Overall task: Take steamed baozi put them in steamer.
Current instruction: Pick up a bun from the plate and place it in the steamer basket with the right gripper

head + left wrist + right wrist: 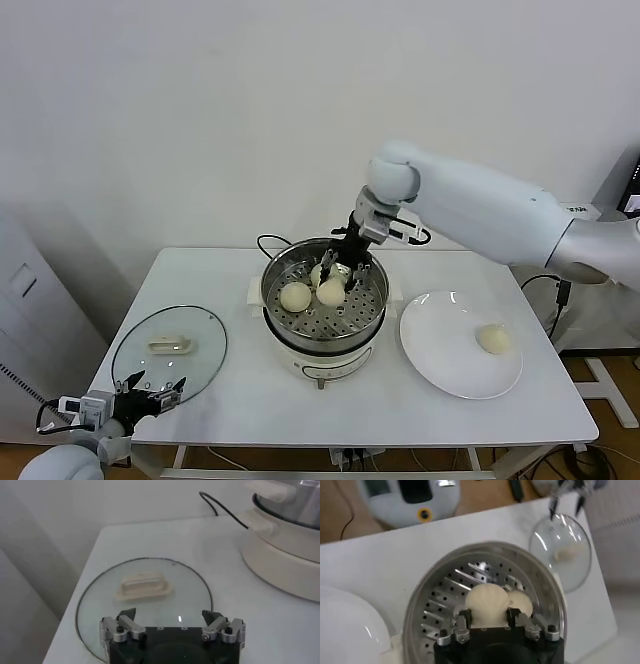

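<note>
The steel steamer (268,292) stands mid-table on its white base. Inside it my right gripper (337,273) is shut on a cream-white baozi (331,291), held low over the perforated bottom. In the right wrist view the black pads press both sides of this baozi (487,604), and the gripper (489,617) sits just above the steamer (435,605). Another baozi (295,296) rests beside it, and a further one (317,272) shows partly behind the fingers. One baozi (493,339) lies on the white plate. My left gripper (150,391) is open and empty at the table's front left.
The white plate (440,365) lies right of the steamer. A round glass lid (135,355) with a white handle lies flat at the left, under my left gripper (172,620). A black cord (268,240) runs behind the steamer. The table's front edge is close to the lid.
</note>
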Robot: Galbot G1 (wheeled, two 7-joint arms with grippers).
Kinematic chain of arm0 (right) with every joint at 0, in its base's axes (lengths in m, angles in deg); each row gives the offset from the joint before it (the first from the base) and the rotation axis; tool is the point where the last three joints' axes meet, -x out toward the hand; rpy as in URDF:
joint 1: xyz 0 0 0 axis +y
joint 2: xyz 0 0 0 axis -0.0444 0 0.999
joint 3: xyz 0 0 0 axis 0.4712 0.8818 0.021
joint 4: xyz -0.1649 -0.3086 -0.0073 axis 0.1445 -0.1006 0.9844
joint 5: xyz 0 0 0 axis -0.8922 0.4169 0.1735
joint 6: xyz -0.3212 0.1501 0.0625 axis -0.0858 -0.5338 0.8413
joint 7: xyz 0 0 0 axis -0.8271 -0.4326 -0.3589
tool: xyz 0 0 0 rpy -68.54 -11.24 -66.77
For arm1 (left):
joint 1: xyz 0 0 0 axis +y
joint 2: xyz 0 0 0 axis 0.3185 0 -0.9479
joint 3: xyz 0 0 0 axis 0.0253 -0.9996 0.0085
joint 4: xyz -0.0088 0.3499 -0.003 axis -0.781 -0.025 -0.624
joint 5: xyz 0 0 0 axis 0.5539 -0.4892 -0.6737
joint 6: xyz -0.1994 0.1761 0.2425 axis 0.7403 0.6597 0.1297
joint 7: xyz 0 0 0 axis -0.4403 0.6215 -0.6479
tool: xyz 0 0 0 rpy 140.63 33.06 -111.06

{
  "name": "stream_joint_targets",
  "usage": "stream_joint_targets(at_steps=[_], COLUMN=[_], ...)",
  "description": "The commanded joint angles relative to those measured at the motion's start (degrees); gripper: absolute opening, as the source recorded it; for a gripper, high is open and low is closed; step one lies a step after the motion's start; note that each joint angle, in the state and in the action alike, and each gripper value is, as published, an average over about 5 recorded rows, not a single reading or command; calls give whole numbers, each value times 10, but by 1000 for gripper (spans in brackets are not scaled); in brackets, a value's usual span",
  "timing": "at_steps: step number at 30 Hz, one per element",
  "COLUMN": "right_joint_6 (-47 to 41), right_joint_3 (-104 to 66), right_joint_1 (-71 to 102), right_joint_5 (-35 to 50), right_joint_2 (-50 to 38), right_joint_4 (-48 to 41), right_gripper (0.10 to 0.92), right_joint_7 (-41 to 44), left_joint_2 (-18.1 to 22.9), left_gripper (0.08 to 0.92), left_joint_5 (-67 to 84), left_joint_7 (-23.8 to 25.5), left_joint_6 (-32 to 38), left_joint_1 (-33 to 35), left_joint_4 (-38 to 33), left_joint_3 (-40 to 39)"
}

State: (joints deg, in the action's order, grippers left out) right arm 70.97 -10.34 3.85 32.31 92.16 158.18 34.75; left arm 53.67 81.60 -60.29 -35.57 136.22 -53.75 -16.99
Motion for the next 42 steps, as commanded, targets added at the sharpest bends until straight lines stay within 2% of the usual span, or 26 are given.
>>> stream_joint_targets(at_steps=[1,14,23,26,36,39,42], right_joint_6=[85,87,87,87,87,87,65], right_joint_3=[-15,-43,-51,-51,-71,-90,-100], right_joint_1=[33,93,111,112,90,69,38], right_joint_5=[-99,-192,-200,-202,-202,-191,-161], right_joint_2=[20,35,40,38,24,15,-5], right_joint_4=[16,31,29,33,31,8,-25], right_gripper=[458,458,460,496,773,814,822], right_joint_7=[2,10,5,0,-22,-24,-22], left_joint_2=[0,-1,-1,0,0,-1,-3], left_gripper=[823,823,823,823,823,823,823], left_joint_5=[0,1,1,1,1,1,2], left_joint_7=[0,0,0,0,-1,-1,-1], left_joint_6=[0,0,1,1,0,-1,-1], left_joint_1=[0,-2,-4,-4,-4,-6,-7], left_joint_4=[2,8,10,11,10,9,9], left_joint_3=[0,1,0,0,1,1,2])
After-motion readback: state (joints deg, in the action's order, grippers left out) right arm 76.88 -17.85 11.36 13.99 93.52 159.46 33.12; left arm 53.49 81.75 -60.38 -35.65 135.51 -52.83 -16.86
